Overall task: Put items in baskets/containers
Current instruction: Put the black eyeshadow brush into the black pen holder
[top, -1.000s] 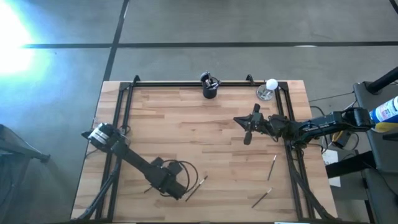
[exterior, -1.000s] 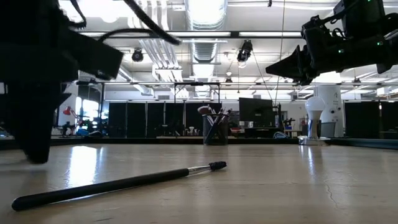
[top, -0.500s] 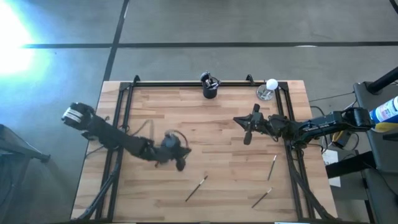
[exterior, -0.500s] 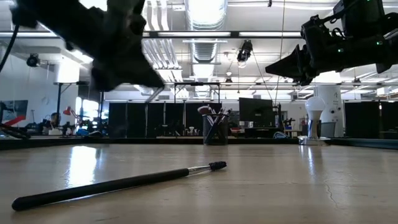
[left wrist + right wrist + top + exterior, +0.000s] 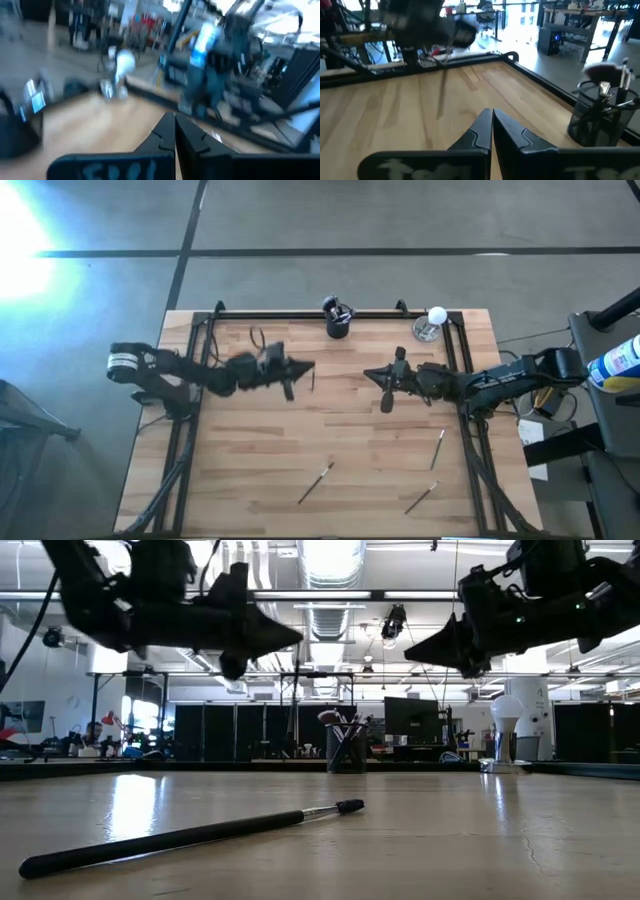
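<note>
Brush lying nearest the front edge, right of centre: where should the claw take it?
Grip that brush mid-handle, coming straight down with the fingers set across its length. It lies flat and diagonal on the bare table, clear of the other brushes, so both sides are free.

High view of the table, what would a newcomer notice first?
Two dark arms reach toward each other over the middle of the wooden table; the left gripper carries a thin brush, while the right gripper is shut. Behind them at the far edge stands a small black mesh cup holding brushes, and three thin brushes lie loose nearer the front.
</note>
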Action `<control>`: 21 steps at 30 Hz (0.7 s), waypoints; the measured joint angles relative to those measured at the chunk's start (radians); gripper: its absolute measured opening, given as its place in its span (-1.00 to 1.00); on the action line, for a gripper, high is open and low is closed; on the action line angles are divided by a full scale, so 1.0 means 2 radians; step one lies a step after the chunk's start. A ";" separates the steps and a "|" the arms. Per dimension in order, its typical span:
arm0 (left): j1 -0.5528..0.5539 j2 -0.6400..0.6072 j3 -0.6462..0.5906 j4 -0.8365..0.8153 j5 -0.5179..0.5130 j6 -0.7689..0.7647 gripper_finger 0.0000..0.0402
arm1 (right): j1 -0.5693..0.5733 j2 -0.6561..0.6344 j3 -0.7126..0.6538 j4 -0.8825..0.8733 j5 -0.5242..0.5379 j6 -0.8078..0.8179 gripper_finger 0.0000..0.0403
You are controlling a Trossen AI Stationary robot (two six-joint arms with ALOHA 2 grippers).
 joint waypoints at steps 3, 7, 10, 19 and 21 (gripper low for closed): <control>0.052 0.000 0.030 -0.004 0.045 0.028 -1.00 | 0.000 0.033 0.018 0.001 0.001 0.001 -0.95; 0.114 0.002 0.079 -0.002 0.108 0.059 -1.00 | 0.000 0.072 0.040 0.000 0.002 0.002 -0.95; 0.151 0.014 0.120 -0.004 0.148 0.073 -1.00 | 0.000 0.092 0.057 0.001 0.002 -0.003 -0.95; 0.212 0.112 0.261 -0.027 0.214 0.092 -1.00 | 0.000 0.083 0.067 0.000 0.002 -0.015 -0.95; 0.223 0.145 0.291 -0.029 0.221 0.091 -1.00 | 0.000 0.074 0.064 0.001 0.003 -0.015 -0.95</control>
